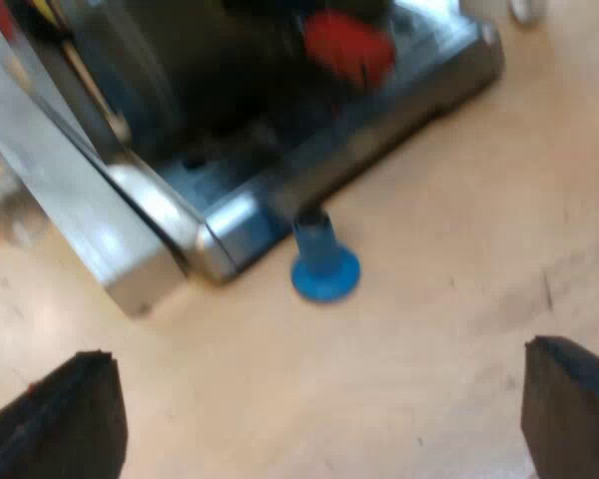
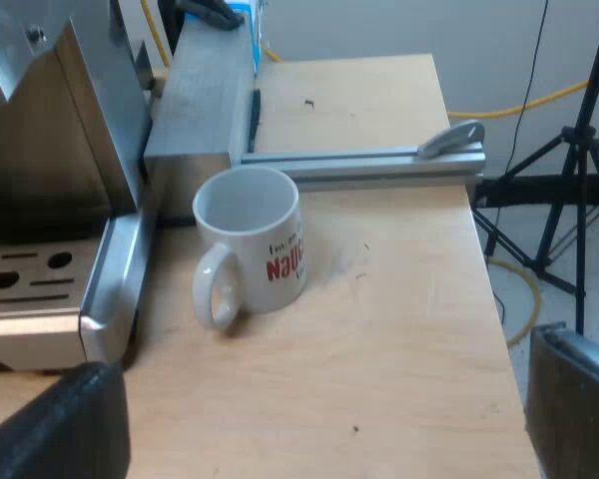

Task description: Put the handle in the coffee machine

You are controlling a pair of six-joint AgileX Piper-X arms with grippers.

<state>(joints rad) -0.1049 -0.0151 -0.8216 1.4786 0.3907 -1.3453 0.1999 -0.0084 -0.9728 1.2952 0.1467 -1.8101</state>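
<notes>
Presently hovering with the left gripper (image 1: 314, 404) over the wooden table (image 1: 459, 259), fingers spread wide, nothing between them. Just beyond, off the drip-tray corner of the espresso machine (image 1: 140, 215), a blue tamper (image 1: 324, 264), standing wide end down on the table, just beside the machine. Farther in, at the machine's front above the drip tray, the handle (image 1: 349, 45) of the metal holder, red end showing; too blurred to tell whether locked in. Likewise released with the right gripper (image 2: 319, 399), fingers wide apart over the table, empty. Ahead, near the machine's drip-tray side but apart from it, a white mug (image 2: 250, 244) with red lettering, upright, ear turned toward the gripper. Beyond the mug, a grey metal block (image 2: 195, 110) near the machine, with an aluminium rail (image 2: 359, 160) running away from it.
</notes>
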